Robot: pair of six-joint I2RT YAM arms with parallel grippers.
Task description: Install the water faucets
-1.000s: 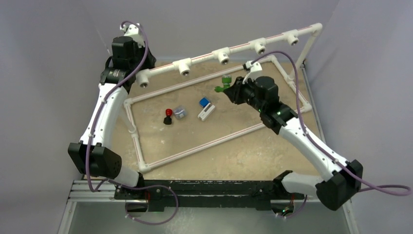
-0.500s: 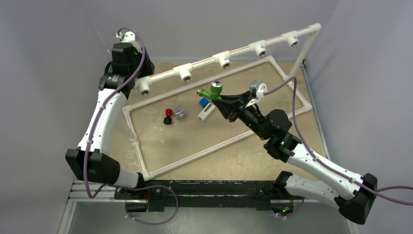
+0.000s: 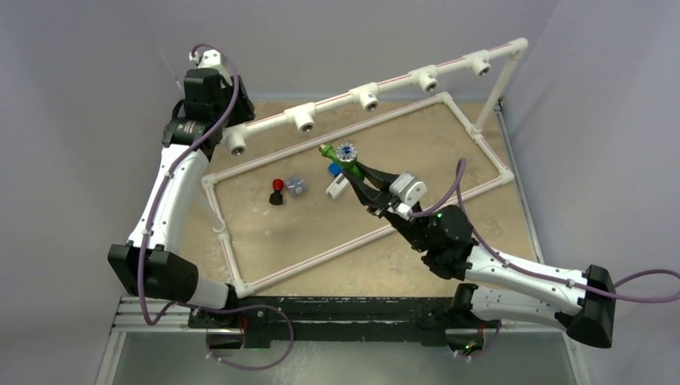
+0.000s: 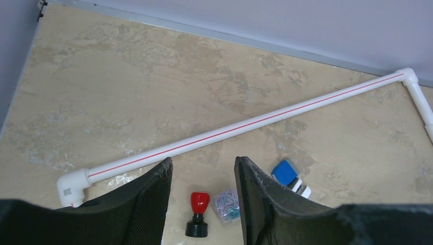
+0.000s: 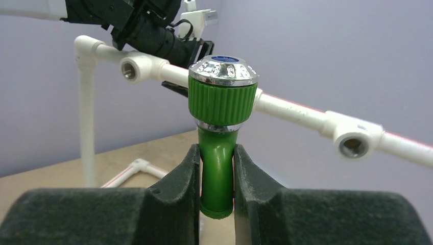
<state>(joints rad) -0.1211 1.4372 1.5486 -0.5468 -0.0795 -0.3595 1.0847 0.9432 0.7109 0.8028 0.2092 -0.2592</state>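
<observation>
a beige marbled bench (image 3: pixel 305 220) was seen between lilac walls, with a white pipe frame (image 4: pixel 245 125) set on it. the green faucet (image 5: pixel 217 173) was gripped by its stem in the right jaws, closed tight on it, and held above the bench's middle. the white faucet (image 3: pixel 338 183) and the black faucet (image 3: pixel 277 191) were seen lying inside the frame. the left jaws were partly parted, with nothing held.
</observation>
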